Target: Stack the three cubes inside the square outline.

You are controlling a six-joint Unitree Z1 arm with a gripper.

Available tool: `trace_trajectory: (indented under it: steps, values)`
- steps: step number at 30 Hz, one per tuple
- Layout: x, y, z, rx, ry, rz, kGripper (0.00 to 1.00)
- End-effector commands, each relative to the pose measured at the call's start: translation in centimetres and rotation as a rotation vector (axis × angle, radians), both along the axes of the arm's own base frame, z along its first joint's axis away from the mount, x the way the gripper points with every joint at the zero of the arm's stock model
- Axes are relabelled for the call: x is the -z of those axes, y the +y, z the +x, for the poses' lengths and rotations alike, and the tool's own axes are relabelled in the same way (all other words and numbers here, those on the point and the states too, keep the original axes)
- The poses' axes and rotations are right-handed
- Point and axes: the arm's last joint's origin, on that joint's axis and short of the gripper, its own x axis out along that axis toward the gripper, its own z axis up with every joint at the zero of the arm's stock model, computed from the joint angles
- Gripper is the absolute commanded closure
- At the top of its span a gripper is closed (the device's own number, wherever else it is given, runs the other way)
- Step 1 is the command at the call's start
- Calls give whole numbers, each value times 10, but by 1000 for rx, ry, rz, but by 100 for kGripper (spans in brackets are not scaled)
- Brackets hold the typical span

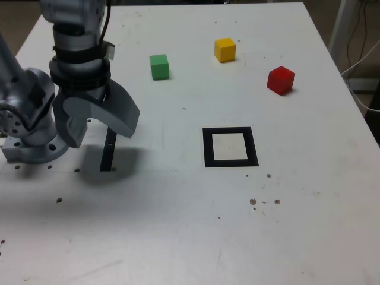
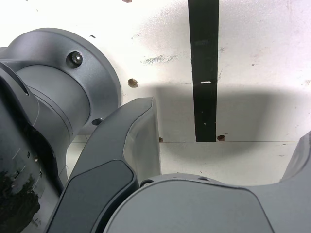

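Observation:
In the exterior view three cubes lie apart on the white table: a green cube (image 1: 159,66), a yellow cube (image 1: 225,50) and a red cube (image 1: 281,80) at the far side. The square outline (image 1: 230,146), black tape around a pale centre, lies nearer the middle with nothing on it. My gripper (image 1: 101,130) hangs open and empty over the exterior view's left side, well away from the cubes, pointing down at the table. The wrist view shows my gripper (image 2: 228,141) with jaws spread wide and none of the cubes.
A thin black tape strip (image 1: 108,151) lies under the gripper, also the tape strip (image 2: 203,73) in the wrist view. The arm's grey base (image 1: 27,133) stands at the exterior view's left edge. Small dark specks dot the table (image 1: 178,225). Cables hang beyond the right edge.

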Motion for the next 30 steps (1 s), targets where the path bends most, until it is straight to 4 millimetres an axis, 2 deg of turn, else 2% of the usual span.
trace_trajectory:
  steps: [1,19,25,30]
  values:
    - [0,0,0,2,-1,-1,0]
    - [-5,3,3,19,-10,8,0]
    - [-18,4,22,51,-48,3,0]
    - [-36,6,50,93,-92,13,0]
